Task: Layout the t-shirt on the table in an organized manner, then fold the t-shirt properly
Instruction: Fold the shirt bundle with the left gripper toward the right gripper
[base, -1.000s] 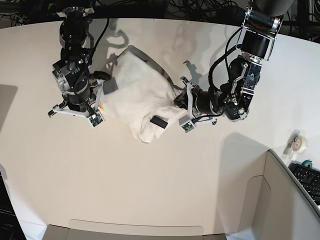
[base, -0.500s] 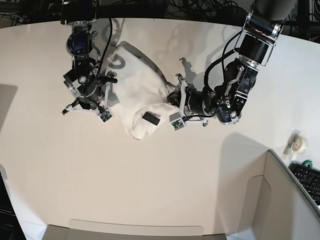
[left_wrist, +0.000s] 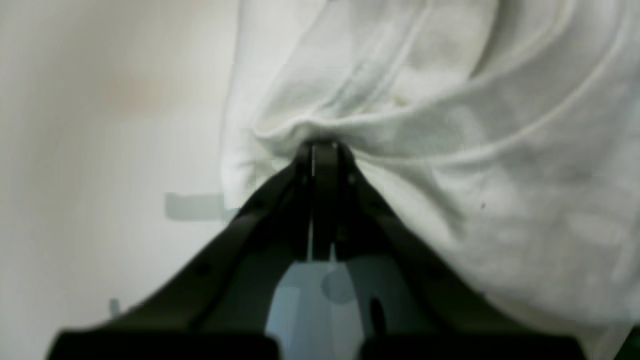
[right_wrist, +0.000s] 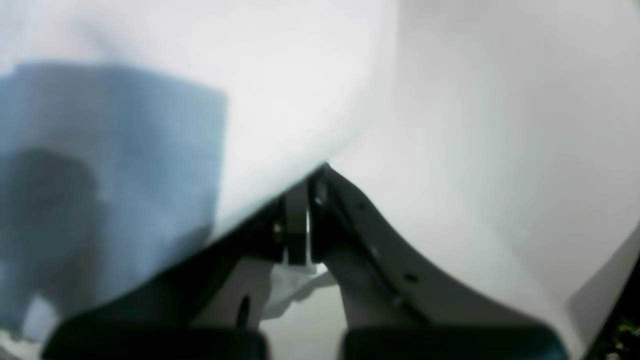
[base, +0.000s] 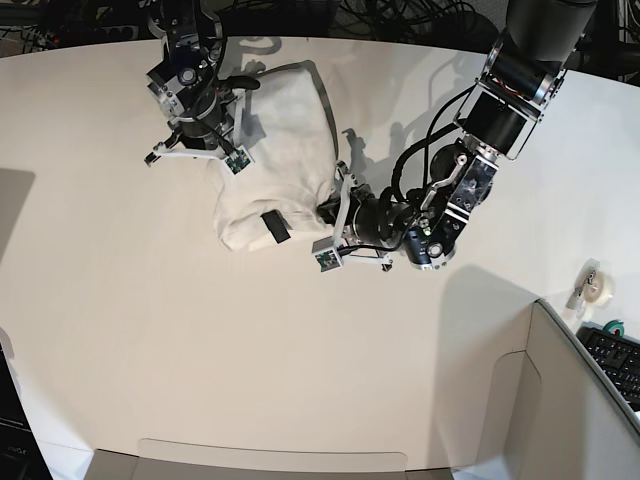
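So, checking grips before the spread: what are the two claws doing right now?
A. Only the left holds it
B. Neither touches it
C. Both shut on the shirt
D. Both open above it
C: the left claw pinches a bunched fold of the shirt, and the right claw is clamped on its edge.

Tape roll (base: 597, 285) and black keyboard (base: 617, 362) at far right edge

— Can you make out the print on the t-shirt (base: 290, 150)?
— No, it's bunched, hidden. The right wrist view is mostly blur.
— And that roll (base: 597, 285) at the edge?
— Small, but it's tape.
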